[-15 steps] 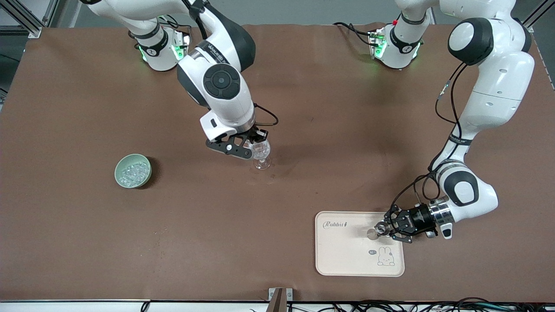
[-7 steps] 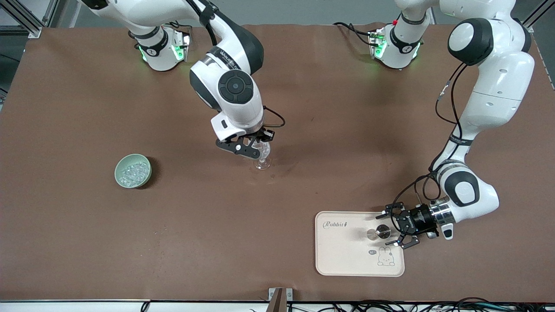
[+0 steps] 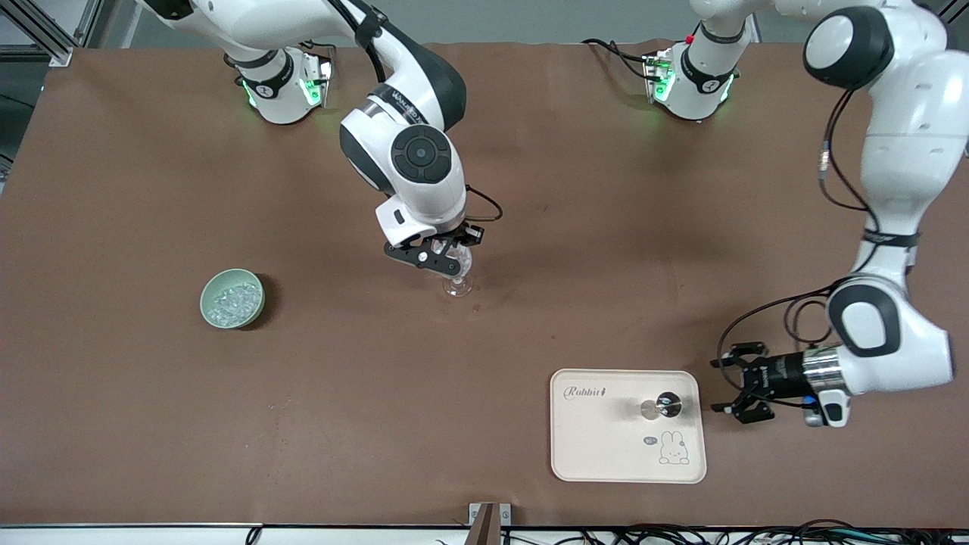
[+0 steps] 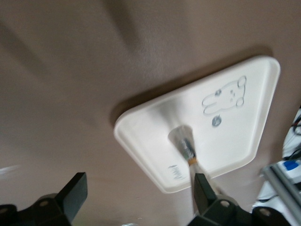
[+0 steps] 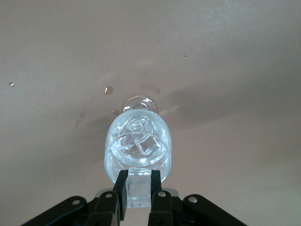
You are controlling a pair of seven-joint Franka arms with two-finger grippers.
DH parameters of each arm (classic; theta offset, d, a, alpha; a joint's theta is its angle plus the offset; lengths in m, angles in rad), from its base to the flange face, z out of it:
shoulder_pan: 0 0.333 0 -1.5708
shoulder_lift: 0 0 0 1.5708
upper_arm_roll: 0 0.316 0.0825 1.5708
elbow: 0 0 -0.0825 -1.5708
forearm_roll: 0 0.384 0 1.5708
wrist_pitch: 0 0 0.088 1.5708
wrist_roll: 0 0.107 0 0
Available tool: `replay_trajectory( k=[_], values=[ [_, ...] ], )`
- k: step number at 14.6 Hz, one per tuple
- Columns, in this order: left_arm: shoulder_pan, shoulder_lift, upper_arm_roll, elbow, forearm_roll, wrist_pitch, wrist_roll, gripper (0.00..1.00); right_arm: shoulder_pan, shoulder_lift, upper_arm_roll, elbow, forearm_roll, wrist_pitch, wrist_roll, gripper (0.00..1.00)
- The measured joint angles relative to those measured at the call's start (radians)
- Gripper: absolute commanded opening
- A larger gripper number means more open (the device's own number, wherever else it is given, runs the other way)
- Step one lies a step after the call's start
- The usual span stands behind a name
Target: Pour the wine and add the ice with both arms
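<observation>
My right gripper (image 3: 447, 261) hangs over the glass (image 3: 457, 281) near the middle of the table, its fingers (image 5: 123, 190) pinched on an ice cube (image 5: 138, 190) right at the glass rim. In the right wrist view I see the cube between the pads and more ice in the glass bowl; whether the cube touches the rim I cannot tell. In the front view the gripper and wrist cover most of the glass, so only its foot and part of the bowl show. A few small drops (image 5: 108, 90) lie on the table by the glass foot.

My left gripper (image 3: 733, 386) sits low over the table just off the tray (image 3: 606, 446), toward the left arm's end, with its fingers (image 4: 73, 197) spread wide and nothing between them. The left wrist view cuts off the fingers at the frame edge, but they do not touch the table.

The tray lies near the table edge closest to the front camera. On it stands a small metal jigger, near the tray edge facing the left gripper; from above I mostly see its dark top, and in the left wrist view it is blurred.

The bowl (image 3: 257, 291) of ice (image 3: 231, 300) sits toward the right arm's end of the table, well apart from the glass.
</observation>
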State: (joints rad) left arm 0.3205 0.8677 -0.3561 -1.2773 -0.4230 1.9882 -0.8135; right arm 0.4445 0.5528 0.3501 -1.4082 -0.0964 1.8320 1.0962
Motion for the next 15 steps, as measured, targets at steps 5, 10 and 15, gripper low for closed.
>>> replay_trajectory(
  k=[5,10,15],
  values=[
    [-0.029,-0.251,-0.049,-0.001,0.306,-0.22,0.11,1.0,0.0,0.003,-0.001,0.0,0.0,0.0,0.0,0.36],
    [-0.033,-0.412,-0.102,-0.007,0.515,-0.303,0.33,1.0,0.0,0.004,-0.001,0.001,0.0,0.0,0.0,0.53],
    [-0.034,-0.56,-0.143,-0.009,0.586,-0.394,0.47,1.0,-0.016,-0.016,-0.009,0.033,-0.018,-0.017,-0.001,1.0]
  ],
)
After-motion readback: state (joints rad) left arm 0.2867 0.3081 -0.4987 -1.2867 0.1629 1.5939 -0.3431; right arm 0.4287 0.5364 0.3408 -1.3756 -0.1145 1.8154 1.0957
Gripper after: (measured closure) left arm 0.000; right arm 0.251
